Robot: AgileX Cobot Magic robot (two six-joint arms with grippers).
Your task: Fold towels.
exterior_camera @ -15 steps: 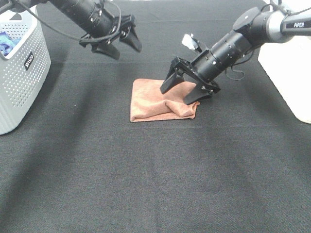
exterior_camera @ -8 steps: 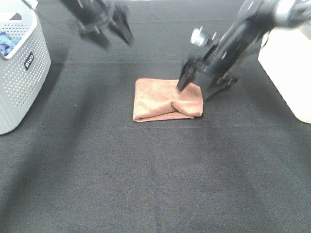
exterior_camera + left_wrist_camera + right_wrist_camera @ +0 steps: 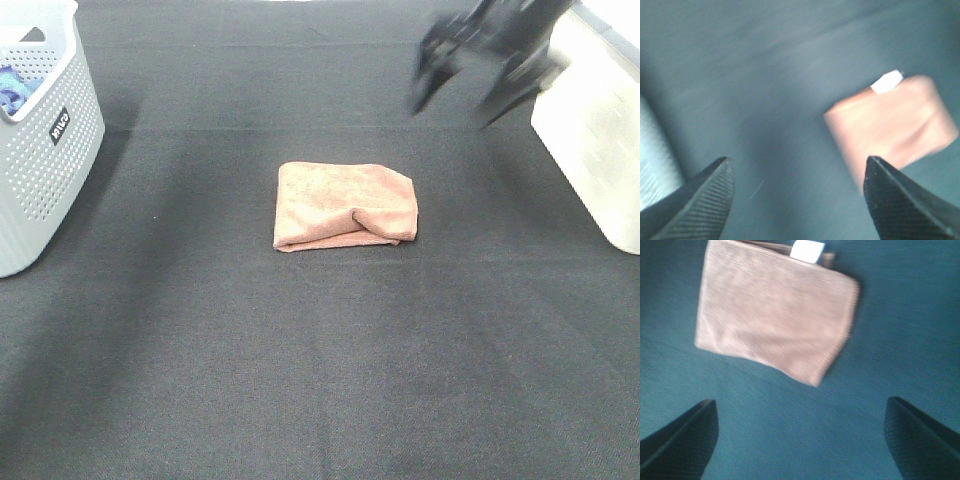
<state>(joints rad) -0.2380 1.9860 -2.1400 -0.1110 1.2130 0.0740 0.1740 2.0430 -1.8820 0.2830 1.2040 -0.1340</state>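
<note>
Near foreground: bare black fabric table surface (image 3: 320, 380), nothing on it.

Mid-table: rust-brown square microfibre towel (image 3: 345, 206) lies flat in a compact folded rectangle, roughly centred. Layers stacked; one soft crease or loose overlap shows toward its right front corner, so the packet is not perfectly crisp. Small white tag (image 3: 807, 250) sticks out at one edge in the right wrist view; also visible in the left wrist view (image 3: 886, 81). Nothing touches the towel.

Left edge: white perforated plastic basket (image 3: 45, 150), something blue inside, well apart from the towel.

Far right: right gripper (image 3: 468, 72) blurred, raised, near a white box-like object (image 3: 595, 140) at the table's right side. Jaws spread wide, holding nothing; the wrist view confirms both dark fingertips (image 3: 680, 440) apart with the towel below and between them, untouched.

Left gripper (image 3: 797, 197): out of the high view. Its wrist view shows jaws wide apart, empty, towel off to one side.

Judgement: folding of this towel looks essentially done: folded, released, both arms clear. Possibly left: tidying the loose corner, or moving the packet to a container; cannot tell whether more towels wait.
</note>
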